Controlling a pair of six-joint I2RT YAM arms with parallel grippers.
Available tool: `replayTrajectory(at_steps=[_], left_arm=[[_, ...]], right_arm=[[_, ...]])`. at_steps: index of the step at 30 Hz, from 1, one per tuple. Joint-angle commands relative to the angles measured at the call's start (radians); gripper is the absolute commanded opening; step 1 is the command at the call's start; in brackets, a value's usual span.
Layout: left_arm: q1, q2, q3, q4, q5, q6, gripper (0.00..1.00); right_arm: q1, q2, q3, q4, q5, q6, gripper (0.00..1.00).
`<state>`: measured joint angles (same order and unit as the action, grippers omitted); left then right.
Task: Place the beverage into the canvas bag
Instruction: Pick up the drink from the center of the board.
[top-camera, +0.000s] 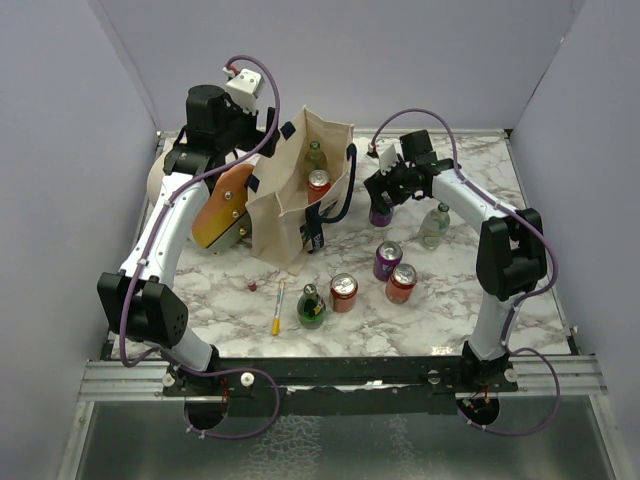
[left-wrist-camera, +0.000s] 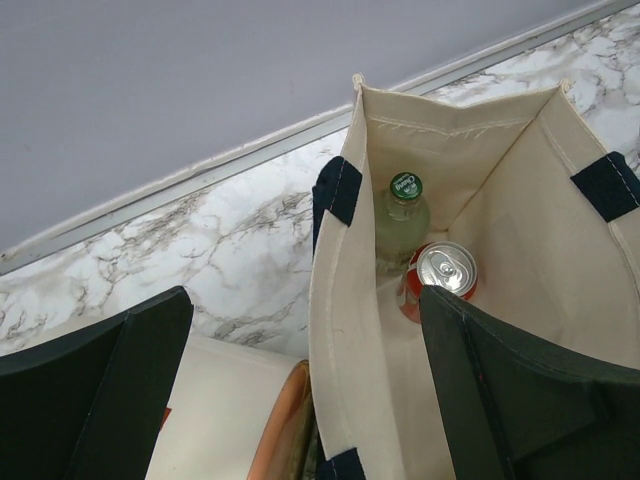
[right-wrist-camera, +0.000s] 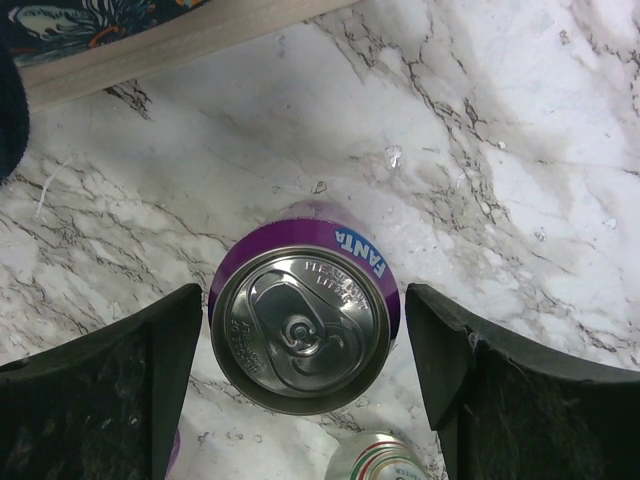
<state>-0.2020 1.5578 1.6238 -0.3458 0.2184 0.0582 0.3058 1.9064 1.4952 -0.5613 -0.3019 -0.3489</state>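
Observation:
The canvas bag (top-camera: 290, 215) stands upright at the back middle, with a green-capped bottle (left-wrist-camera: 404, 215) and a red can (left-wrist-camera: 445, 275) inside. My left gripper (left-wrist-camera: 305, 300) is open beside the bag's left wall (left-wrist-camera: 345, 330), both fingers outside. In the right wrist view a purple Fanta can (right-wrist-camera: 300, 340) stands on the marble. My right gripper (right-wrist-camera: 305, 300) is open around it. Both fingers sit very near the can's sides. From above, that can (top-camera: 380, 214) is to the right of the bag, under the right gripper (top-camera: 384, 193).
A cream-and-orange drum (top-camera: 225, 205) lies against the bag's left side. A clear bottle (top-camera: 435, 225), a purple can (top-camera: 387, 260), two red cans (top-camera: 401, 283) (top-camera: 343, 292) and a green bottle (top-camera: 311, 307) stand nearer the front. A yellow pen (top-camera: 277, 308) lies by them.

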Motion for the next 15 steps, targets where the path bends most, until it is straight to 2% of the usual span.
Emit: replayTrajectory(at_steps=[1,12,15], left_arm=[[0.006,-0.001,-0.009,0.027,-0.014,0.002,0.99],[0.009,0.008,-0.016,0.017,-0.028,0.012,0.99],[0.011,0.019,-0.031,-0.001,-0.036,0.018,0.99]], right_arm=[[-0.004,0.006,0.036,0.003,-0.020,-0.004,0.81],[-0.004,0.013,0.040,-0.001,-0.019,-0.001,0.70],[-0.004,0.005,0.040,-0.003,-0.024,0.001,0.64]])
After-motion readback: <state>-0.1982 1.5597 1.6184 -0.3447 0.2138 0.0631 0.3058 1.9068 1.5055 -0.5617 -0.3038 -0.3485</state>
